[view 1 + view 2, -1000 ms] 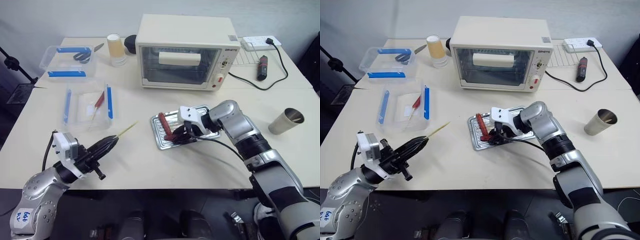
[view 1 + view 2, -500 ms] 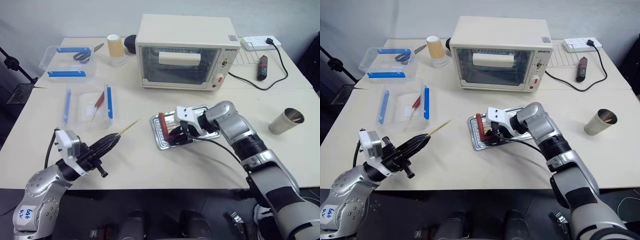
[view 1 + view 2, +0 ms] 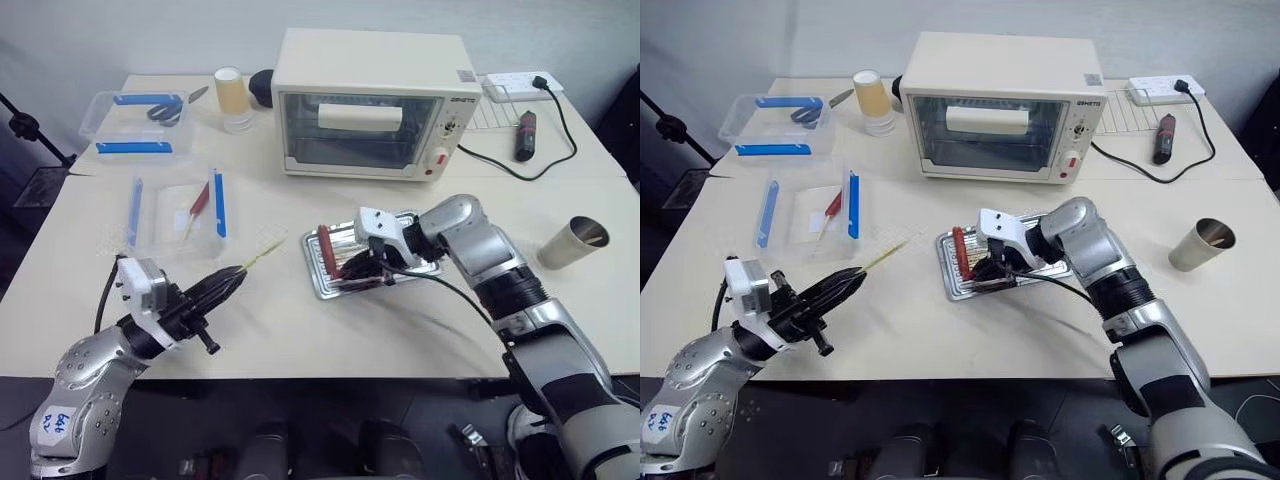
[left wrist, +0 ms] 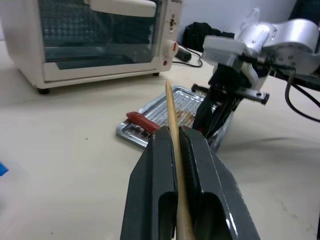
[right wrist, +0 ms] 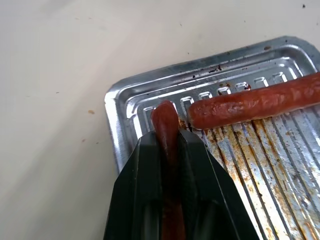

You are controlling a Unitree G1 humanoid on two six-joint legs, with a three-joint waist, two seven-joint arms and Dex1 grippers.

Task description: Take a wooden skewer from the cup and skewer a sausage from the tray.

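Observation:
My left gripper [image 3: 232,280] hovers low over the table's front left, shut on the wooden skewer [image 3: 262,255]. The skewer's pointed tip [image 4: 169,92] aims toward the tray [image 3: 322,292]. My right gripper [image 3: 352,268] slants down over the tray's near end and is shut on a reddish-brown sausage [image 5: 166,122], which runs along between its fingers. A second sausage [image 5: 255,102] lies on the ribbed, grease-stained tray floor [image 5: 130,100] beside it. The grey-tan cup [image 3: 570,242] stands at the far right of the table.
A cream toaster oven [image 3: 370,100] stands behind the tray. Two clear boxes with blue clips [image 3: 175,210] [image 3: 140,120] and a yellow-orange cup [image 3: 230,95] sit at the back left. A power strip [image 3: 520,82], its cable and a dark tool [image 3: 524,135] lie at the back right.
My right gripper's fingers have closed on the sausage, and the hand has risen slightly over the tray. The left gripper and its skewer have stayed put.

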